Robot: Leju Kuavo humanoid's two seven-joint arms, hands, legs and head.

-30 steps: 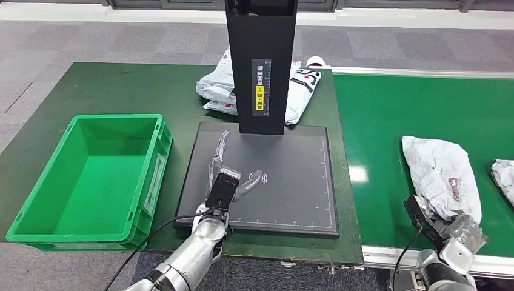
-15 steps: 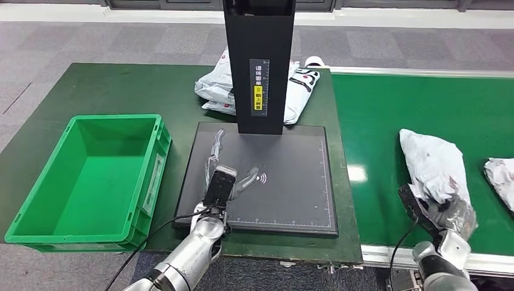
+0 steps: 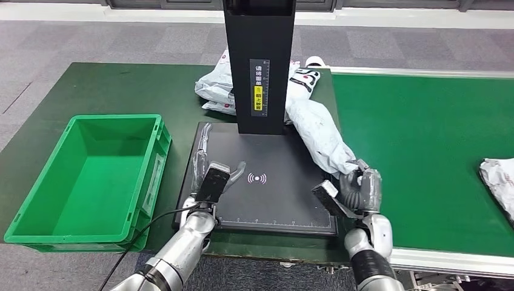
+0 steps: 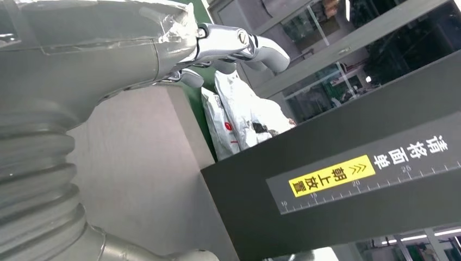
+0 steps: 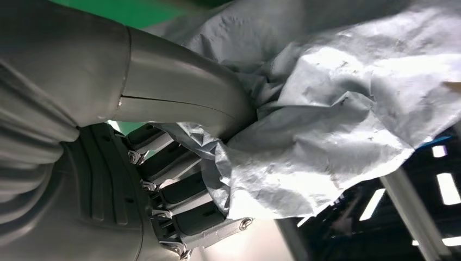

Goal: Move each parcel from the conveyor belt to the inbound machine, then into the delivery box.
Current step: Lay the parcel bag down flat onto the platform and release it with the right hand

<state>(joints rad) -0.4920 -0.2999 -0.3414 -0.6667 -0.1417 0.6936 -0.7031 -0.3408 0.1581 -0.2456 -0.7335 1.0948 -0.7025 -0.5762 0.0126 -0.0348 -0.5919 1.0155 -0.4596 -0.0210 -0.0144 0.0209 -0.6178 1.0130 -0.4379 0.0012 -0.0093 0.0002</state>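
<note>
Grey carpet tiles are seen beyond a dark green table (image 3: pixel 109 91); a bright green conveyor belt (image 3: pixel 424 139) adjoins it on the right, bordered by a pale metal rail along its near edge. A black scanner platform (image 3: pixel 285 200), the base of the inbound machine, is set near the table's front edge, with a black column (image 3: pixel 260 60) rising from its far side; a strip of bare table is left between the platform's right edge and the belt. A green crate (image 3: pixel 91 176) stands just beside the platform's left edge, its interior unoccupied. The grey parcel (image 3: pixel 318 136) is gripped at its near end by the right hand (image 3: pixel 359 191), fingers and thumb closed into the crumpled wrap, as is confirmed in the right wrist view (image 5: pixel 179 179); the parcel is stretched over the platform's right half, its far end reaching up beside the column's base. The left hand (image 3: pixel 209 176) is held over the platform's left edge with fingers extended and apart, nothing grasped. White parcels (image 3: pixel 221 85) are piled on the table behind the column; another parcel (image 3: pixel 498 182) is lying on the belt at the right border, with open belt between it and the platform.
</note>
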